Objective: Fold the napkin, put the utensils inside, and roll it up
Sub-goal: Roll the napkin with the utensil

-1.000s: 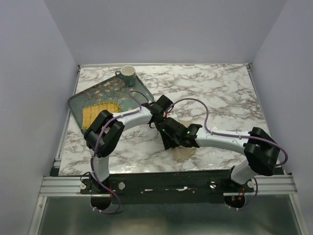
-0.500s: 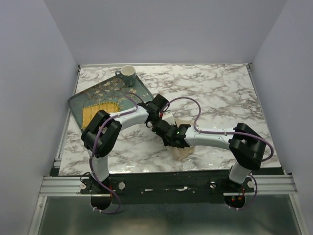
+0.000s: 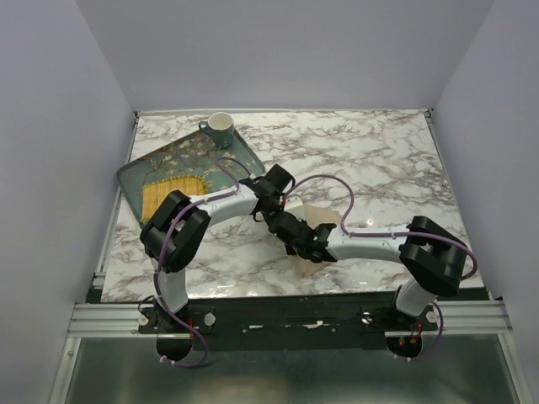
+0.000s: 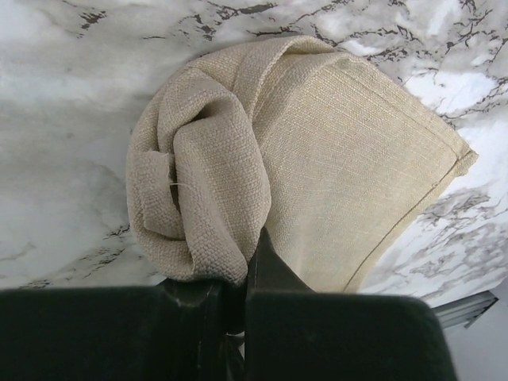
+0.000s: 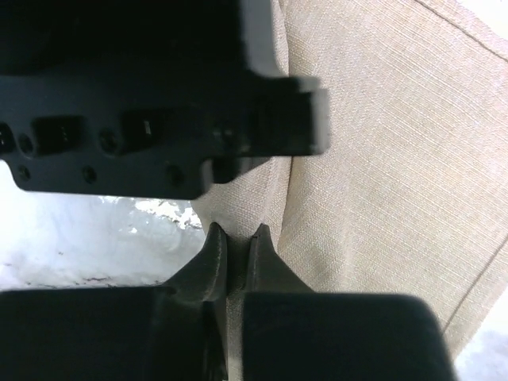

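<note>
The beige napkin (image 4: 333, 151) lies on the marble table, one side rolled into a thick bundle (image 4: 198, 175) and the other side flat. My left gripper (image 4: 246, 258) is shut on the near edge of that roll, and cloth covers one of its fingers. My right gripper (image 5: 236, 242) is shut on a fold of the napkin (image 5: 381, 159), just below the left gripper's black body (image 5: 159, 95). In the top view the left gripper (image 3: 271, 204) and the right gripper (image 3: 285, 223) meet at the napkin (image 3: 320, 215). The utensils are hidden.
A dark teal floral tray (image 3: 181, 156) sits at the back left, holding a yellow woven mat (image 3: 173, 195). A teal cup (image 3: 221, 128) stands at its far corner. The napkin's near end (image 3: 316, 263) lies close to the table's front edge.
My right gripper has closed onto the napkin fold, and its arm has shifted slightly. More beige cloth shows behind the right arm. The left gripper has kept its grip and barely moved.
</note>
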`<state>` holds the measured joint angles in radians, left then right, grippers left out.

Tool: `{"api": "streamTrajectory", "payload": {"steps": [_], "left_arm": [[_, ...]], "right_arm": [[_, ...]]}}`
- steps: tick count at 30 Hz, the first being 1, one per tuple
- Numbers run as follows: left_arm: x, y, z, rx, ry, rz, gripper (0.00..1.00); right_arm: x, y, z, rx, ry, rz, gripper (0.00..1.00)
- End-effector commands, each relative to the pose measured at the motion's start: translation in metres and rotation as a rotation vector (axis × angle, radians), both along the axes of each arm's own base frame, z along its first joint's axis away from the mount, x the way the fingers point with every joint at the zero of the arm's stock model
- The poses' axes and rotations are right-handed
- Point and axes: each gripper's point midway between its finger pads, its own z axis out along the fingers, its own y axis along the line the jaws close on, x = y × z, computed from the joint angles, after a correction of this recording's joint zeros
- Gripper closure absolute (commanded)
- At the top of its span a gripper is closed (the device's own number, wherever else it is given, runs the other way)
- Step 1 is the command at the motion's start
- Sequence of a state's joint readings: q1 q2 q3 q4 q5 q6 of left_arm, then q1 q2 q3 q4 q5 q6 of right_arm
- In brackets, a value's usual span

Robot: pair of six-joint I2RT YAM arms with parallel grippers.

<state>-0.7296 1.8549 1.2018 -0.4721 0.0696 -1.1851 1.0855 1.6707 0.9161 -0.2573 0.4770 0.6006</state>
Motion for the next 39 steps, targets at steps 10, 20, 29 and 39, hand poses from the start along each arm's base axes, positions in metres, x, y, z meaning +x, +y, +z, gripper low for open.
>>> {"api": "streamTrajectory", "payload": {"steps": [10,20,29,39], "left_arm": [[-0.008,0.030,-0.002,0.126,-0.119,-0.164,0.35],[0.014,0.053,0.065,0.133,-0.413,-0.237,0.06],[-0.013,0.033,0.074,-0.111,-0.399,-0.369,0.37],[0.004,0.021,0.036,-0.156,-0.333,-0.354,0.64]], "right_arm": [[-0.057,-0.015,-0.050,0.351,0.358,0.146,0.99],[-0.057,-0.027,-0.058,0.585,0.563,0.190,0.99],[-0.052,-0.035,-0.064,0.680,0.729,0.172,0.95],[-0.038,-0.046,-0.072,0.545,0.752,0.132,0.94]]}}
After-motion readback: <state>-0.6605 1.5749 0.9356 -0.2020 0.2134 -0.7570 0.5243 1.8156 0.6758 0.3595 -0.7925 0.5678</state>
